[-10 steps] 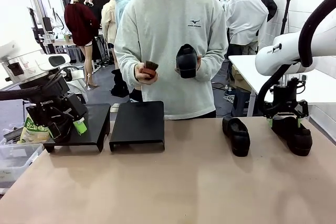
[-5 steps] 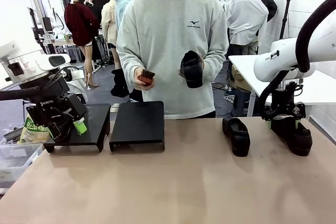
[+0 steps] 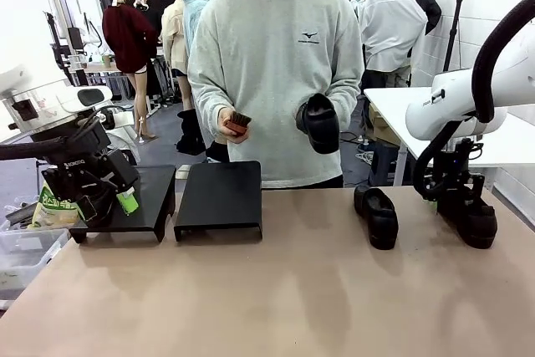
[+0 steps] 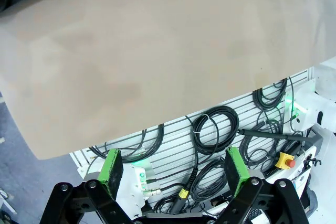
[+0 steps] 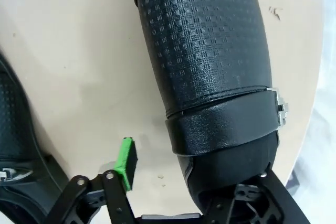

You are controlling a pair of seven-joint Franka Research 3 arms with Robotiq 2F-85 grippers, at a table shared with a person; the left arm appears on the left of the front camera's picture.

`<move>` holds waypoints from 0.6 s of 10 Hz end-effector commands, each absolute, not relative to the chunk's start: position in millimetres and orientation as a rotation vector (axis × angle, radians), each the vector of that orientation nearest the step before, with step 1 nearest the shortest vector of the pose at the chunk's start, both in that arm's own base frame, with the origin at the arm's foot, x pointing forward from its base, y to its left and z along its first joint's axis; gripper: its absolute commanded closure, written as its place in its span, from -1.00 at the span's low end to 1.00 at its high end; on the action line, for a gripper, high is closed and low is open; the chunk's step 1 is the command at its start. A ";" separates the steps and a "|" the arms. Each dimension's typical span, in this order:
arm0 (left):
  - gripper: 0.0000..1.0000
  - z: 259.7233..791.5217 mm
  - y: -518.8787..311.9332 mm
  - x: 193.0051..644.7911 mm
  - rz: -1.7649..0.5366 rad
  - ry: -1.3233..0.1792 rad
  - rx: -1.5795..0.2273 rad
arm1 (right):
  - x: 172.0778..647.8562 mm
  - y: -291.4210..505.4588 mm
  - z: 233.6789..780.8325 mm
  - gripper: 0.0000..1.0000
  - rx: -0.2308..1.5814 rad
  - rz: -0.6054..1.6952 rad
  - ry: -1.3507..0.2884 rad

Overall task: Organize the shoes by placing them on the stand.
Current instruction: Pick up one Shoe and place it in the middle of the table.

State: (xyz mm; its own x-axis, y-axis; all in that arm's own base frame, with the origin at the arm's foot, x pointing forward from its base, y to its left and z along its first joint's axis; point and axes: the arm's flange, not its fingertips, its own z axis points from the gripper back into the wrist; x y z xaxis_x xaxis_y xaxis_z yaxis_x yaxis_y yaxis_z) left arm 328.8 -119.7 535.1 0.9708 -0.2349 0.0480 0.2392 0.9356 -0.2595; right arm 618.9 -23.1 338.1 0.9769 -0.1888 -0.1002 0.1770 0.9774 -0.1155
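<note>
With one finger of your right gripper (image 5: 197,169) in the shoe's opening and the other outside it, not pinching yet, clamp its probably stiff heel end, since glossy leather likely slips.

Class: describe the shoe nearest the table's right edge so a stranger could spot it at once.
Look to the right end of the tan table, where two black shoes lie. It is the outer shoe, by the edge. Unlike the inner shoe, it sits under the right gripper.
</note>
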 end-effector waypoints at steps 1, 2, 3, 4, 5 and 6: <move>-1.00 531.3 -117.8 327.5 -0.262 -0.028 -0.292 | 618.2 -26.6 331.7 1.00 -0.141 -0.161 0.097; -1.00 531.3 -117.8 327.5 -0.262 -0.028 -0.292 | 618.3 -27.0 331.1 1.00 -0.131 -0.163 0.099; -1.00 531.3 -117.8 327.5 -0.262 -0.028 -0.292 | 618.2 -27.4 330.7 1.00 -0.127 -0.158 0.099; -1.00 531.3 -117.8 327.5 -0.262 -0.028 -0.292 | 618.3 -28.2 330.5 1.00 -0.125 -0.155 0.099; -1.00 531.3 -117.8 327.5 -0.262 -0.028 -0.292 | 618.2 -30.3 329.5 1.00 -0.119 -0.156 0.101; -1.00 531.3 -117.8 327.5 -0.262 -0.028 -0.292 | 617.6 -31.9 329.1 1.00 -0.113 -0.164 0.103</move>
